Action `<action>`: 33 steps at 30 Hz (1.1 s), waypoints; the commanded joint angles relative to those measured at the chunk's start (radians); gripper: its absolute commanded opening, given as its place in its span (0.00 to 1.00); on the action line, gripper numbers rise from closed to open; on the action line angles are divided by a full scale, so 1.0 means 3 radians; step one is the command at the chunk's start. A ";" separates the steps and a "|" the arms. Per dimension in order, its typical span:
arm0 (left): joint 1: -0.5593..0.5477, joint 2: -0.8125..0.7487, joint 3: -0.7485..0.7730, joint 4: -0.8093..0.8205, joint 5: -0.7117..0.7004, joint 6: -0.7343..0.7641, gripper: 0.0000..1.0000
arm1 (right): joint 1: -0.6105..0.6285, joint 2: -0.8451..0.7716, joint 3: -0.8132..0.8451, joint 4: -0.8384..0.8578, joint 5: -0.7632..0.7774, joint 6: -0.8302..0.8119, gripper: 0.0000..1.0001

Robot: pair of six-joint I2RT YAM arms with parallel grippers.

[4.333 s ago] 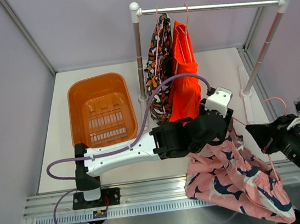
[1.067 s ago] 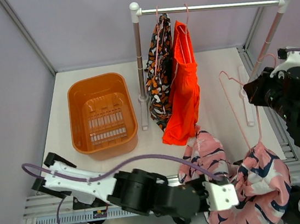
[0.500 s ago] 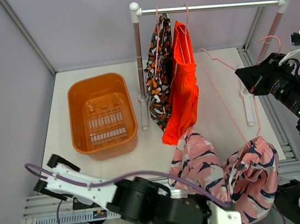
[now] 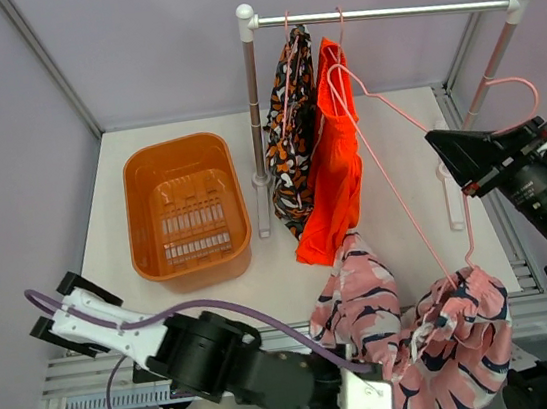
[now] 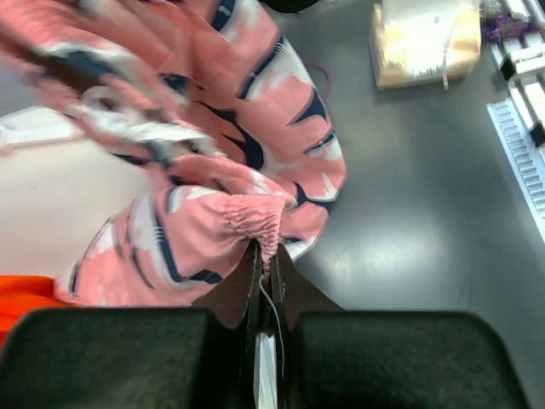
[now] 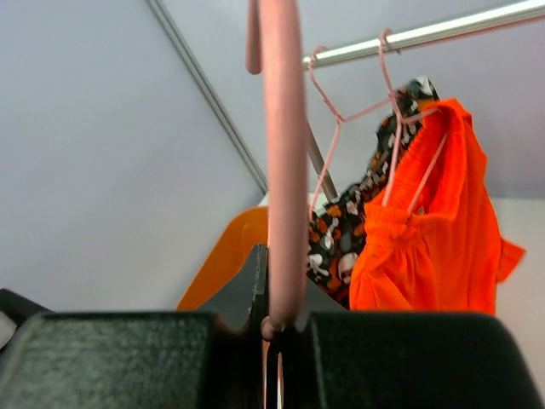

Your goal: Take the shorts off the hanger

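My left gripper (image 5: 263,258) is pinched fully closed on a gathered, elasticated edge of the pink shorts (image 4: 365,301), fabric bunched right at the fingertips; it sits low off the near edge of the table (image 4: 271,265), toward the right. My right gripper (image 6: 274,317) is clamped tight on the pink hanger (image 6: 283,170), the wire running straight up between the fingers, and is held high at the right side, beside the right post of the rail (image 4: 410,12). The hanger is tilted; its long wires slant down and its lower end goes into the bunched part of the pink shorts, so the shorts are not clear of it; exactly where the fabric catches I cannot tell. The pink shorts hang in two lumps over the table's near edge, between my two grippers. The orange shorts (image 4: 335,176) and the black patterned shorts (image 4: 291,132) hang side by side on their own hangers at the rail's left end. The orange basket (image 4: 175,143) stands on the table at left, well apart from the shorts.
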 commanded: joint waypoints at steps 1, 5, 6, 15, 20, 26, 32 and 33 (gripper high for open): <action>-0.0032 -0.0488 -0.0086 0.0524 -0.0328 0.0143 0.00 | 0.0009 -0.0179 -0.0192 0.0787 -0.0267 0.0094 0.00; -0.0032 -0.0668 0.0081 0.0729 -0.0803 0.0362 0.00 | 0.0014 -0.0312 -0.0345 0.1119 -0.0441 0.0191 0.00; -0.0027 -0.0688 0.0158 0.0770 -0.1002 0.0394 0.00 | 0.0009 -0.0343 -0.0437 0.1211 -0.0451 0.0217 0.00; -0.0017 -0.0796 0.0179 0.1664 -0.2227 0.0956 0.00 | 0.0009 -0.0328 -0.0322 0.1264 -0.0115 0.0392 0.00; 0.0054 -0.0902 0.0384 0.2874 -0.3232 0.2191 0.00 | 0.0014 0.0004 0.0231 0.0472 0.0192 0.0202 0.00; 0.0779 -0.0980 0.0802 0.3224 -0.2810 0.2663 0.00 | 0.0014 0.0485 0.0641 -0.0459 0.0366 -0.0028 0.00; 0.2068 -0.0352 0.1579 0.2846 -0.2502 0.2838 0.00 | 0.0014 0.0628 0.0432 -0.0757 0.0346 -0.0192 0.00; 0.2363 -0.0275 0.1803 0.2785 -0.2411 0.2828 0.00 | 0.0009 0.0638 0.0351 -0.0762 0.0321 -0.0192 0.00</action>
